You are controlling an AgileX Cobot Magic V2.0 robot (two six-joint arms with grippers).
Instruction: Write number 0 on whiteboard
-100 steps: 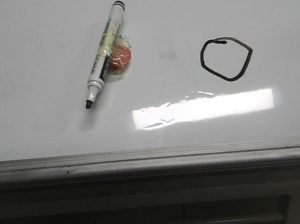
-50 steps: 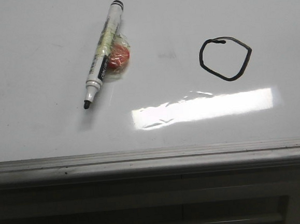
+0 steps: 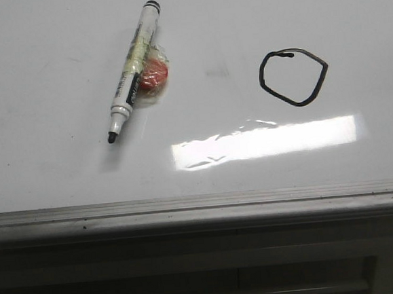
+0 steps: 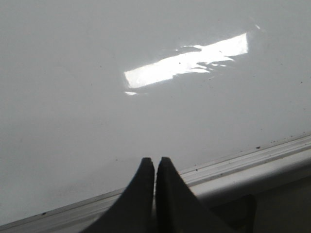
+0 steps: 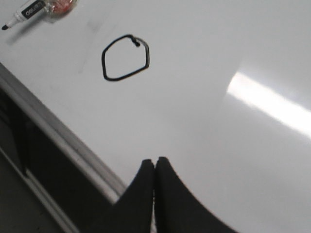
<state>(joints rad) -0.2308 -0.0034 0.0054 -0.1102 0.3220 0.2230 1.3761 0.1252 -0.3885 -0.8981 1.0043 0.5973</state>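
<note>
A thin black angular loop, the number 0 (image 3: 294, 76), is drawn on the glossy whiteboard (image 3: 63, 178) right of centre; it shows too in the right wrist view as the number 0 (image 5: 125, 58) on the whiteboard (image 5: 209, 53). A white marker (image 3: 130, 69) with its black tip bare lies loose at the left, far from both grippers. My left gripper (image 4: 155, 161) is shut and empty over the whiteboard (image 4: 73, 111) near its edge strip. Shut and empty as well, my right gripper (image 5: 154, 160) hangs near the board's edge, apart from the loop. Neither gripper appears in the front view.
A small red-orange object in clear wrap (image 3: 153, 75) touches the marker's right side. The marker (image 5: 23, 15) lies in a corner of the right wrist view. The grey metal edge strip (image 3: 201, 202) runs along the board's front. A faint grey smudge (image 3: 216, 72) lies left of the loop.
The whole front view has shifted slightly left, marker and loop alike. Nothing on the board has moved relative to anything else.
</note>
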